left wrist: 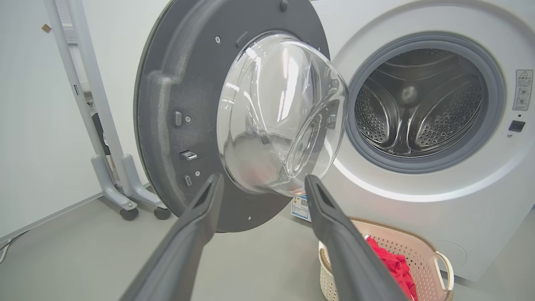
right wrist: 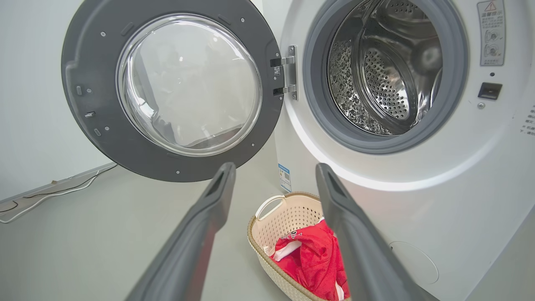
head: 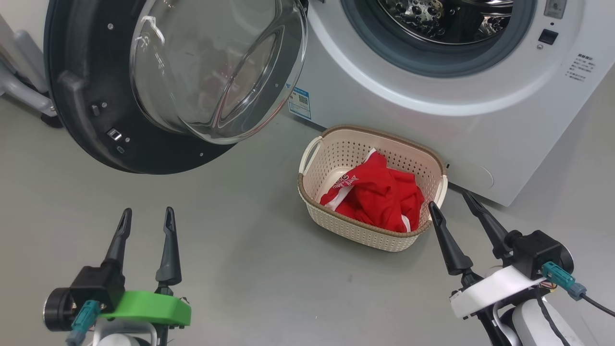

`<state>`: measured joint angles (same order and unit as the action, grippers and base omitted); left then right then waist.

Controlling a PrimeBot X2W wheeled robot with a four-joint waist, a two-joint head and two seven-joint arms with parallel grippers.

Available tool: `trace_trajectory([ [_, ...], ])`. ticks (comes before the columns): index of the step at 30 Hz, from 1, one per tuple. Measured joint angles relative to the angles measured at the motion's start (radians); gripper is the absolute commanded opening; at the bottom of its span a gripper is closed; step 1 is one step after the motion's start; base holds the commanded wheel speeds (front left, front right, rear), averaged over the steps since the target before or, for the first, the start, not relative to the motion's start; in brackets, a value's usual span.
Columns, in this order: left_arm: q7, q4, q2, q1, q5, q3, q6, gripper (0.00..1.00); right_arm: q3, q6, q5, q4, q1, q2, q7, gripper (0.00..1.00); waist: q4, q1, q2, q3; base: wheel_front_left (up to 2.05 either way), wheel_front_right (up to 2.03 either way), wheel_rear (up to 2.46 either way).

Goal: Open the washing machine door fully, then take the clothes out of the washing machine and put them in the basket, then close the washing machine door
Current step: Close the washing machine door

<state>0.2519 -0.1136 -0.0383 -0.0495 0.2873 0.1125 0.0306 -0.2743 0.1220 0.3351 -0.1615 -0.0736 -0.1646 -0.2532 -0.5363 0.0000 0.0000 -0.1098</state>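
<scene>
**Asker:** Where do things stand?

**Me:** The clothes (head: 379, 192) lie heaped in the basket (head: 355, 230), on the floor (head: 240, 264) just in front of the washing machine (head: 432, 120). What I can see of the drum (left wrist: 418, 104) is bare steel. I judge the one step left is shutting the washing machine door (head: 192, 81).

**Asker:** Which arm?

**Me:** My left. In the head view the door hangs at about 12 o'clock from my left pincer (head: 148, 211), and near it. My right pincer (head: 448, 199) sits just beside the basket's 4 o'clock corner, well apart from the door. Both pincers are spread wide and hold nothing.

**Asker:** What does the push turn on?

**Me:** The hinge (right wrist: 288, 71) is at the door's 3 o'clock edge, with its axis upright. The latch (head: 114, 134) is on the free edge, toward 9 o'clock. The door is swung wide with its glass bowl facing me. So I would need to get behind that free edge, about 11 o'clock from my left pincer, and sweep it round toward 2 o'clock. Whether the rim clears the basket I cannot tell.

**Asker:** Any writing?

**Me:** There is a blue label (head: 300, 102) with a square code low on the machine's front, its print too small to read. A warning sticker (right wrist: 490, 33) with a triangle sits at 3 o'clock from the opening, also illegible. The white lettering (head: 345, 181) on the red cloth is folded over. I can make out no brand.
</scene>
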Motion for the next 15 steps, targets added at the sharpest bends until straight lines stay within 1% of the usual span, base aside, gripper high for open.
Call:
trace_trajectory([
  [2, 0.0, 0.002, 0.0, 0.0, 0.0, -0.005, 0.0, 1.0, 0.0, 0.0, 0.0, 0.0, 0.0, 0.0, 0.0, 1.0, 0.001, 0.0, 0.0, -0.003, 0.0, 0.0, 0.0],
  [3, 0.0, 0.006, 0.001, 0.0, 0.0, -0.012, 0.0, 0.78, -0.001, 0.0, 0.0, 0.002, -0.001, 0.0, 0.0, 1.0, 0.002, 0.0, 0.0, -0.005, 0.0, 0.0, 0.0],
  [5, 0.0, 0.016, 0.0, 0.0, 0.0, -0.025, 0.0, 0.09, -0.001, 0.0, 0.0, 0.004, -0.003, 0.0, 0.0, 1.0, 0.004, 0.0, 0.0, -0.011, 0.0, 0.0, 0.0],
  [6, 0.0, 0.023, 0.0, 0.0, 0.0, -0.031, 0.0, 0.0, -0.002, 0.0, 0.0, 0.004, -0.005, 0.0, 0.0, 1.0, 0.005, 0.0, 0.0, -0.015, 0.0, 0.0, 0.0],
  [11, 0.0, 0.045, -0.001, 0.0, -0.003, -0.064, 0.0, 0.0, -0.01, 0.0, 0.0, 0.014, -0.015, -0.003, 0.001, 1.0, 0.013, 0.0, 0.0, -0.041, 0.0, 0.0, 0.0],
  [15, 0.0, 0.072, -0.033, -0.004, -0.025, -0.087, -0.002, 0.0, -0.015, 0.0, -0.004, 0.027, -0.022, -0.023, 0.012, 1.0, 0.02, 0.0, 0.0, -0.069, 0.0, 0.0, 0.0],
])
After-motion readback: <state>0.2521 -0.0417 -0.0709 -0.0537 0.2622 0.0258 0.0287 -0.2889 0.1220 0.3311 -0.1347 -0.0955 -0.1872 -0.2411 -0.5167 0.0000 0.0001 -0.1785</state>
